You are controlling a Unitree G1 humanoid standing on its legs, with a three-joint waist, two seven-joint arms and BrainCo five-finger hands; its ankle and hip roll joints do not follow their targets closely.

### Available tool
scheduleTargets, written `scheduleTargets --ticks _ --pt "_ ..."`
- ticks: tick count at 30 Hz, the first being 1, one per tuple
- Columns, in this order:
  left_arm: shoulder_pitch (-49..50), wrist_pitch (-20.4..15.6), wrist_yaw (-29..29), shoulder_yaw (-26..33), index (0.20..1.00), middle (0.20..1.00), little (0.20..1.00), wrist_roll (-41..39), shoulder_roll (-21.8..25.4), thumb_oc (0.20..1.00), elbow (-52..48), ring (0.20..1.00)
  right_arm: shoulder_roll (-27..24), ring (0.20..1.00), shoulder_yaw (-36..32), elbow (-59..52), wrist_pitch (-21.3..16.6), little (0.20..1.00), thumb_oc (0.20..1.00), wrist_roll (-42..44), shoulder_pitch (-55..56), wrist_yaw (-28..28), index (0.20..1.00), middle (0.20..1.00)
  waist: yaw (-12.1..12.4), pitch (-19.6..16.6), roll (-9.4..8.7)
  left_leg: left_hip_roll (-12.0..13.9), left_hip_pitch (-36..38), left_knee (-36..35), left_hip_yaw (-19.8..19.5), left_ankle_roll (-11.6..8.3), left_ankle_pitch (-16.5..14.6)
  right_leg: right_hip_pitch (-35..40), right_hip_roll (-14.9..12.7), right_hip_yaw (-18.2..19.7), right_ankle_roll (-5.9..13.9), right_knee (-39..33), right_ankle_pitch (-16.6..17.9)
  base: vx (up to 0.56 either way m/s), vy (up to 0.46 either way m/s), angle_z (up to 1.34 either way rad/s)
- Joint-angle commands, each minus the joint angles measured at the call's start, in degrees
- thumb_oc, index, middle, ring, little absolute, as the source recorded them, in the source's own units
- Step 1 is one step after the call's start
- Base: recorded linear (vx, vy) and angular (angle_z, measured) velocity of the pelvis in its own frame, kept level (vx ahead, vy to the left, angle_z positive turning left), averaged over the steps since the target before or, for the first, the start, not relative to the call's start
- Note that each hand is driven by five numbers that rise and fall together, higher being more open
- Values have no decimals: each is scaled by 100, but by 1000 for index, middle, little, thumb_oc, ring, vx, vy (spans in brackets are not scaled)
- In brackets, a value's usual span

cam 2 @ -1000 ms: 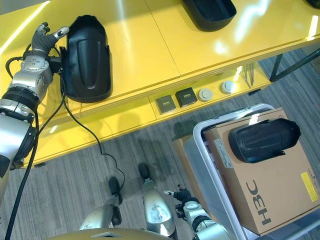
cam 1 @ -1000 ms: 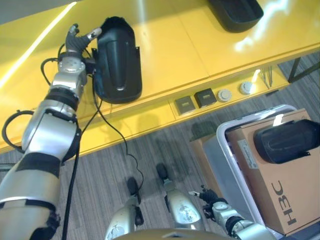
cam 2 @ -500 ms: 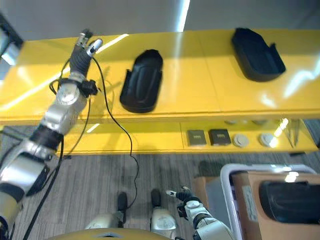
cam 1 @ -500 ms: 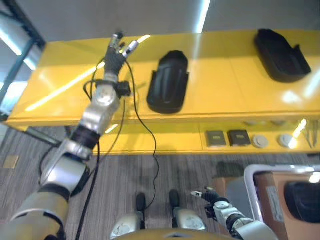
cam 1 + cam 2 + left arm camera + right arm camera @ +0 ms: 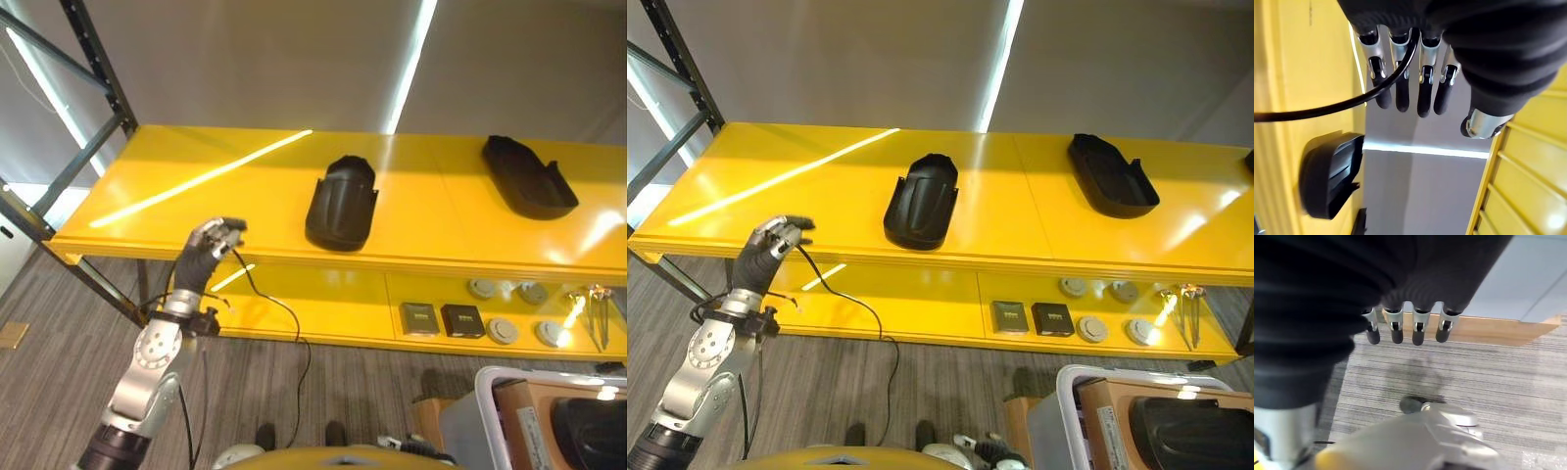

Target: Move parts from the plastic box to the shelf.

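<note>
The left hand (image 5: 208, 247) hangs empty, fingers relaxed — well off to its right a black part (image 5: 342, 203) lies on the yellow shelf (image 5: 235, 186); the right hand (image 5: 1400, 318) is relaxed too.

A: Shelf (image 5: 245, 186) colour?
B: Bright yellow top, yellow lower tier too. Dark grey metal uprights (image 5: 93, 59).
A: Parts?
B: Black, both: near part (image 5: 341, 204) and far part (image 5: 529, 178). Third black part (image 5: 1195, 431) on a brown cardboard box (image 5: 1107, 416), inside a translucent whitish plastic box (image 5: 1058, 411).
A: Small stuff on the lower tier?
B: Dark square blocks (image 5: 1031, 316), pale grey round discs (image 5: 1087, 328).
A: Floor? Hands?
B: Grey striped carpet (image 5: 59, 392). Left hand (image 5: 208, 245): dark ribbed cover, silver fingers, dark tips. Right hand (image 5: 1405, 328) same.
</note>
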Motion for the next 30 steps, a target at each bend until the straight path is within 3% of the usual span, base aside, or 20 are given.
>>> scheduleTargets --ticks 1,5,11,13,21,30 --pt "-371 -170 -329 7 200 200 200 89 37 200 -302 200 38 1000 196 248 45 1000 1000 -440 -202 122 1000 1000 -71 -113 22 605 -77 -11 -462 -296 -237 312 -445 -15 483 115 -539 9 9 -15" --pt "-440 -62 -508 -470 200 200 200 262 50 200 50 200 12 1000 227 170 29 1000 1000 -505 -209 -20 1000 1000 -212 -32 37 605 -92 -45 -338 -297 -238 229 -457 70 516 81 -495 4 22 -11" --pt "-1247 -131 -235 -985 200 200 200 630 -220 200 748 200 -64 1000 372 -324 -126 1000 1000 -370 -424 -245 1000 1000 -390 170 60 587 -336 -45 -193 -312 -170 -99 -481 176 558 60 -384 -69 18 -9" --pt "-2290 -219 213 -1361 200 200 200 1152 -500 200 1472 200 -90 1000 383 -527 -222 1000 1000 -176 -485 -463 1000 1000 -591 267 73 572 -553 -45 -25 -343 -117 -383 -506 268 609 33 -255 -75 29 -28" --pt "-3635 -356 1004 -1541 200 200 200 1607 -832 200 2449 200 -194 1000 557 -503 -238 1000 1000 -349 -573 -652 1000 1000 -806 532 51 560 -968 -45 130 -407 28 -890 -530 356 669 19 -66 -41 1 -26" --pt "-4119 -324 1556 -1366 200 200 200 1818 -940 200 3262 200 -190 1000 609 -480 -279 1000 1000 -355 -527 -721 1000 1000 -906 639 35 612 -1099 -45 229 -444 80 -1075 -494 446 685 19 -23 3 -9 -4"
